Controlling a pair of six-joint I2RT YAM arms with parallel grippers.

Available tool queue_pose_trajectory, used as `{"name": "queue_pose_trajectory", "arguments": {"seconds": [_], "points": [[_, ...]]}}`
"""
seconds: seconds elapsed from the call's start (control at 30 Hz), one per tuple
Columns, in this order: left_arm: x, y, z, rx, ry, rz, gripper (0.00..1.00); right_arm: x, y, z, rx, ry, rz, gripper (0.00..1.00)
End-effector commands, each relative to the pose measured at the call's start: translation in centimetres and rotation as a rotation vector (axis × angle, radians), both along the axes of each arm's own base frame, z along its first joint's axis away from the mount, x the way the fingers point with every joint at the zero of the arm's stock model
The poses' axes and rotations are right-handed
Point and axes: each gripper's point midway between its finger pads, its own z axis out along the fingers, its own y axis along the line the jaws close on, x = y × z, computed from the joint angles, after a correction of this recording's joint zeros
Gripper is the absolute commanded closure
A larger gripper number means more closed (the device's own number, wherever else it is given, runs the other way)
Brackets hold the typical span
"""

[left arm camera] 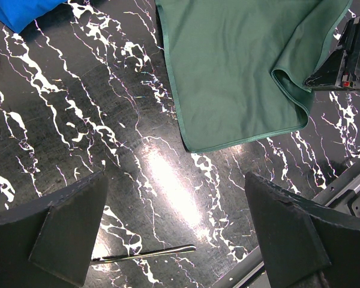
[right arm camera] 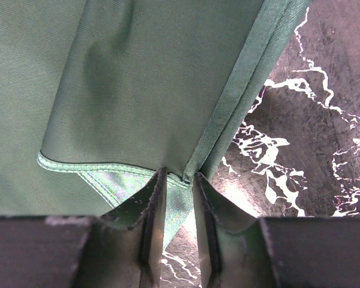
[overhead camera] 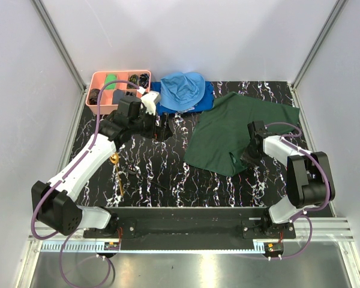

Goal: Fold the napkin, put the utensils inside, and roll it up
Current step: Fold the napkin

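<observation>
Evidently a near corner of the napkin (overhead camera: 234,132) is pinched between the almost-closed right fingers (right arm camera: 151,228), its cloth spreading away leftward over the desk (overhead camera: 168,174); the left fingers (left arm camera: 72,228), wide open and empty, are seen well apart.

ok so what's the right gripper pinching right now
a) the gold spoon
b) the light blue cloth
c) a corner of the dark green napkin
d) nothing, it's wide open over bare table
c: in the right wrist view the right gripper has its two fingers drawn close together on the hemmed corner of the napkin, with green cloth caught between them.
</observation>
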Motion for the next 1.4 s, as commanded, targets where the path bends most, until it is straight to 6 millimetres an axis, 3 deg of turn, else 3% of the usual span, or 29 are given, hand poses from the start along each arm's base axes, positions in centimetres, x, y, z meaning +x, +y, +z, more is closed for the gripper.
{"name": "queue_pose_trajectory", "arguments": {"seconds": [0.0,0.07,0.3,0.5,0.8,1.13,1.27,1.3,1.37], "points": [[0.1,-0.3,1.5,-0.037,-0.054,-0.014,0.02,0.1,0.1,-0.5,-0.008,0.003,0.017,0.74],[0.0,-0.2,1.6,-0.037,-0.055,-0.014,0.02,0.0,0.1,-0.8,-0.008,0.011,0.02,0.83],[0.0,-0.3,1.7,-0.039,-0.055,-0.018,0.02,0.2,0.3,-0.9,-0.005,0.018,0.049,1.0],[0.0,-0.3,1.6,-0.036,-0.057,-0.017,0.02,0.6,0.0,1.7,-0.023,-0.029,0.054,1.0],[-0.2,-0.6,1.8,-0.052,-0.05,-0.03,0.02,-2.5,-2.7,7.4,-0.132,-0.081,0.038,1.0],[-0.2,-0.7,1.8,-0.06,-0.048,-0.03,0.02,-5.2,-2.8,7.5,-0.126,-0.022,0.049,1.0],[-0.4,-0.9,1.8,-0.071,-0.041,-0.042,0.02,-4.6,-3.6,10.7,-0.157,-0.12,0.01,1.0],[-0.4,-1.0,1.7,-0.074,-0.037,-0.043,0.02,-4.1,-3.8,12.7,-0.16,-0.192,-0.002,1.0],[-0.5,-1.2,1.7,-0.083,-0.032,-0.049,0.02,-4.0,-4.2,14.6,-0.169,-0.255,-0.016,1.0]]}}
